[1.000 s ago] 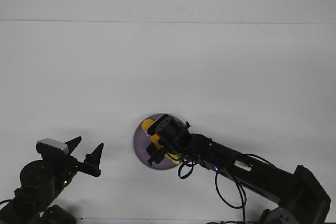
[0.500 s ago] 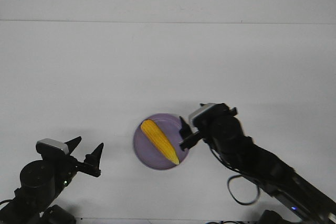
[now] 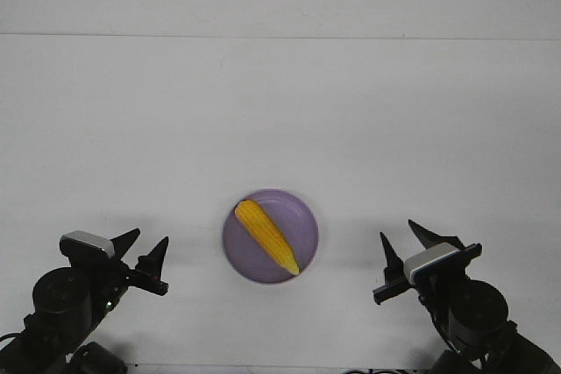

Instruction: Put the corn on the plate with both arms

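on plate [image 3: 302, 216], corn [image 3: 266, 236] lying diagonally, resting free. left gripper [image 3: 145, 257] and right gripper [image 3: 410, 252] hanging spread, empty, well apart at either side; placement looking finished.

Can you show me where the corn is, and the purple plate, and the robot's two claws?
corn [image 3: 266, 236], front view, middle of the cob.
plate [image 3: 302, 213], front view, bare right rim.
left gripper [image 3: 144, 246], front view, midway between its fingertips.
right gripper [image 3: 397, 236], front view, midway between its fingertips.
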Action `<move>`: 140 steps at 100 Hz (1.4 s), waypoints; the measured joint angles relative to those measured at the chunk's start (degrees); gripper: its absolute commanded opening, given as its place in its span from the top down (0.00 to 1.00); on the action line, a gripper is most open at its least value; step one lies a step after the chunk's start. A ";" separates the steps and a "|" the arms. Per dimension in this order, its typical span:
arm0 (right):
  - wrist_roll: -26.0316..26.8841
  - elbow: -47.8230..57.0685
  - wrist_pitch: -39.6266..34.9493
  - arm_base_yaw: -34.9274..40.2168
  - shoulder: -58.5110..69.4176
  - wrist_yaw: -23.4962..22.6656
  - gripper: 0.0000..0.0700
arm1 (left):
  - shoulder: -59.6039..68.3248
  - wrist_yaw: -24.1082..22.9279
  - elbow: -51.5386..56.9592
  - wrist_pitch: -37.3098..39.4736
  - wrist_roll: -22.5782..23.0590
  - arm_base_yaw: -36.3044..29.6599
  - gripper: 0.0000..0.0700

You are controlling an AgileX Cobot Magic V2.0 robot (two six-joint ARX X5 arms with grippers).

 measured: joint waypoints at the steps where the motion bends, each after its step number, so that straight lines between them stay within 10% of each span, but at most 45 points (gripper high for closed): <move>1: 0.00 -0.07 -0.11 0.00 -0.28 0.02 0.99 | 0.00 0.00 0.00 0.00 0.00 0.00 0.98; 95: -0.42 0.09 1.92 0.00 -1.92 0.04 0.99 | -0.94 -0.63 0.00 8.07 2.19 0.55 0.98; 140: -0.42 0.09 1.92 0.00 -1.92 0.04 0.99 | -20.90 0.79 -34.80 34.67 18.47 25.55 0.98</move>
